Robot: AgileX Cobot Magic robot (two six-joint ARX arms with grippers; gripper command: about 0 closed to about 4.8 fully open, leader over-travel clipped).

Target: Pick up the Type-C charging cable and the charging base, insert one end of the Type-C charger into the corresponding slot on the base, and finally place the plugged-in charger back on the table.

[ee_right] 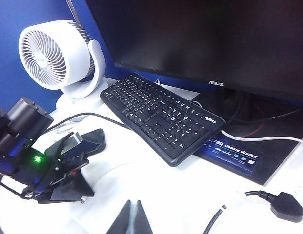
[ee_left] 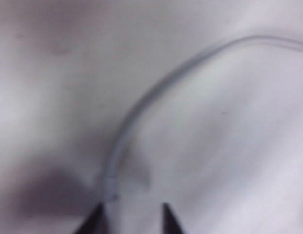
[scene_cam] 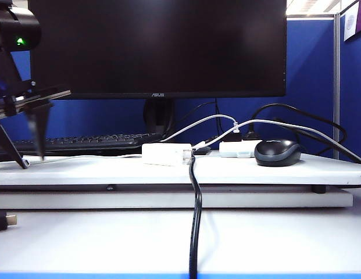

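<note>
Two grippers: left gripper (ee_left: 131, 214) jaws parted astride the Type-C charging cable (ee_left: 141, 105) end on the table (ee_left: 229, 161); right gripper (ee_right: 130, 219) closed, empty, keyboard (ee_right: 161, 114) ahead.

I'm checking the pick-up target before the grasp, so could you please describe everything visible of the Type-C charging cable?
The Type-C charging cable is thin, white and flexible, plastic-looking. It lies slack on the white table, running from the left hand towards the charging base. In the left wrist view it bends in a broad curve, its end lying just ahead of the hand's two dark fingertips, nearer one of them. Whether they touch it cannot be told.
</note>
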